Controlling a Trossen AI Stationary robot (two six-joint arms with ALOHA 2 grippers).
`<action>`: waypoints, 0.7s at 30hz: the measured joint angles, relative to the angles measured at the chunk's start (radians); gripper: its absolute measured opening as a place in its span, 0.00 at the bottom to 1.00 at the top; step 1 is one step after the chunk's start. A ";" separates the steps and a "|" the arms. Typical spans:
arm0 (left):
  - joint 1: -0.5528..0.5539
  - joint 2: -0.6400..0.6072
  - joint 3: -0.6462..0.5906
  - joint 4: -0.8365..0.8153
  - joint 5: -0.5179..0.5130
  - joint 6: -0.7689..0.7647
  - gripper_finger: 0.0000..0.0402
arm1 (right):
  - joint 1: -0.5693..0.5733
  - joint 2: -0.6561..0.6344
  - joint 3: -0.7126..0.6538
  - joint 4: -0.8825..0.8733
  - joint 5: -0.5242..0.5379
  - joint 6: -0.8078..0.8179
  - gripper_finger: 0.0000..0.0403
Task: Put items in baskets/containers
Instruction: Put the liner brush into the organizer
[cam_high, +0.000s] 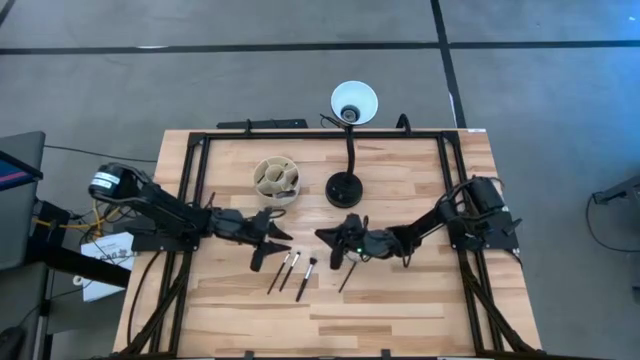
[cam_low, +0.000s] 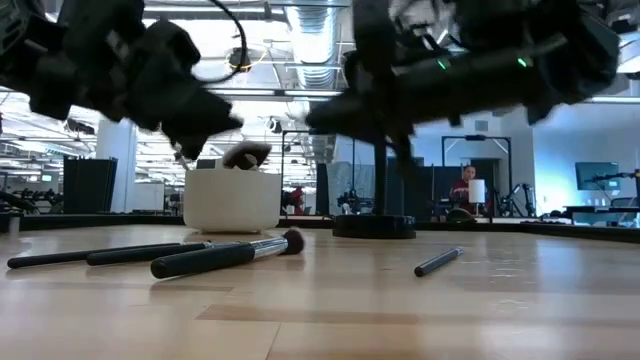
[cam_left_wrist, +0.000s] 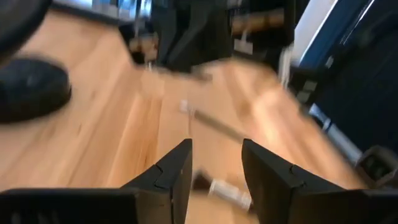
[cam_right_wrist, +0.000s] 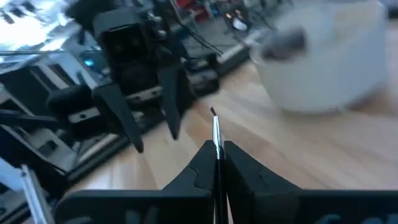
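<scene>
Seen from above, a wooden table (cam_high: 400, 300) carries a round cream cup (cam_high: 276, 180) with inner dividers, standing toward the far side, left of centre. At least one brush head (cam_low: 247, 155) pokes up out of it in the low view. Just to the cup's right sits the black base of a desk lamp (cam_high: 345, 188), its white shade (cam_high: 354, 102) reaching past the table's far edge.

The left gripper (cam_high: 272, 240) hovers in front of the cup, its fingers (cam_left_wrist: 177, 171) spread apart with nothing between them. Below it on the table lie three loose makeup brushes (cam_high: 292, 270), side by side and slanted, bristle ends toward the far side.

The right gripper (cam_high: 335, 245) faces the left one near the table's centre. Its fingers (cam_right_wrist: 239, 163) are pressed together on a thin brush (cam_right_wrist: 216, 134), which stands out between them. The dark stick (cam_high: 348, 275) slanting down from this gripper in the overhead view is a separate thin brush lying on the table.
</scene>
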 joint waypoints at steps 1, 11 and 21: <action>0.002 0.002 0.000 0.041 0.000 0.000 0.34 | -0.004 0.000 0.023 0.000 -0.017 -0.026 0.01; 0.016 -0.085 0.001 0.205 -0.045 0.024 0.34 | -0.052 -0.004 0.258 -0.028 -0.185 -0.224 0.04; 0.007 -0.245 0.001 0.208 -0.045 0.072 0.34 | -0.058 -0.004 0.306 -0.096 -0.197 -0.228 0.03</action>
